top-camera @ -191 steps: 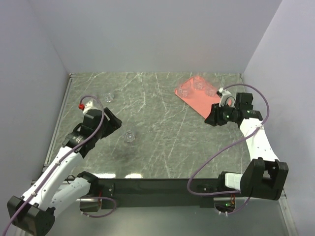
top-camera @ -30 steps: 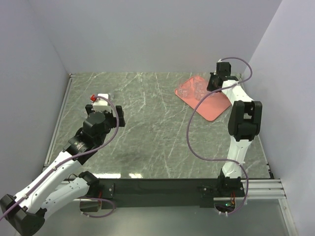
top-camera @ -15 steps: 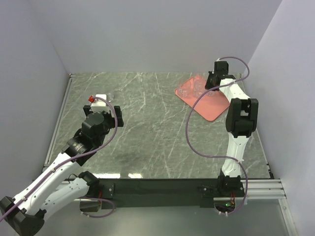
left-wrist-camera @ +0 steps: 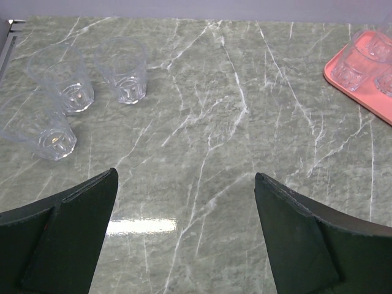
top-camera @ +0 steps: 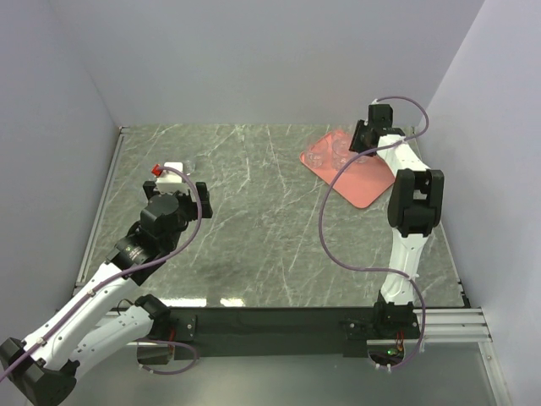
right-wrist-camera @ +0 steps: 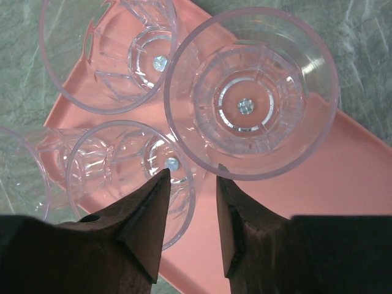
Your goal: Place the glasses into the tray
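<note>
No readable txt in any view: no labels, brands, nos. or signs. Glasses (left-wrist-camera: 124,68) are plain clear, tray (right-wrist-camera: 343,184) plain pink, bench (left-wrist-camera: 245,153) just marble veining.

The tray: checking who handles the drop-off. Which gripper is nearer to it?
Right. The right gripper is over the tray, above its glasses; the left gripper is across the table, by three loose glasses.
</note>
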Controlling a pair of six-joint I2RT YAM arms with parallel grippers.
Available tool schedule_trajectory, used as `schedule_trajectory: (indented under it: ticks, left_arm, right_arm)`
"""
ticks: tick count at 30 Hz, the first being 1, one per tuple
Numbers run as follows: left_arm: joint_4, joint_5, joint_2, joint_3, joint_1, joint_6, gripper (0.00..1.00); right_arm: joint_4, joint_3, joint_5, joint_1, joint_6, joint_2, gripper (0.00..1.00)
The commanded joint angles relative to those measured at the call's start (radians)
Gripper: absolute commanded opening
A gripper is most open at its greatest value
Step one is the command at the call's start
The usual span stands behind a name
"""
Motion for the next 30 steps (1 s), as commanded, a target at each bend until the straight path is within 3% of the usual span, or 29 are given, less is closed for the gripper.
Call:
schedule_trajectory:
  ticks: [1, 11, 16, 19, 23, 30]
  left_arm:
    - [0.022, 0.013, -0.018, -0.012, 0.010, 0.005, 0.99]
    - [0.043, 0.033, -0.039, -0.024, 0.038, -0.029, 0.99]
    - [0.066, 0.085, -0.030, -0.024, 0.102, -0.064, 0.99]
    - [0.082, 0.129, -0.006, -0.020, 0.162, -0.118, 0.99]
    - [0.060, 0.160, 0.068, 0.020, 0.289, -0.249, 0.99]
    - [0.016, 0.330, 0.238, 0.109, 0.522, -0.441, 0.99]
  right_arm:
    - [0.044, 0.002, 0.005, 0.003, -0.013, -0.088, 0.44]
    - [0.075, -0.204, -0.016, 0.003, -0.053, -0.340, 0.45]
    - [0.063, -0.339, -0.076, 0.003, -0.121, -0.488, 0.46]
    - [0.001, -0.394, -0.140, 0.003, -0.190, -0.581, 0.46]
    - [-0.074, -0.510, -0.413, 0.003, -0.426, -0.750, 0.47]
    - [-0.099, -0.776, -0.551, 0.003, -0.584, -0.971, 0.50]
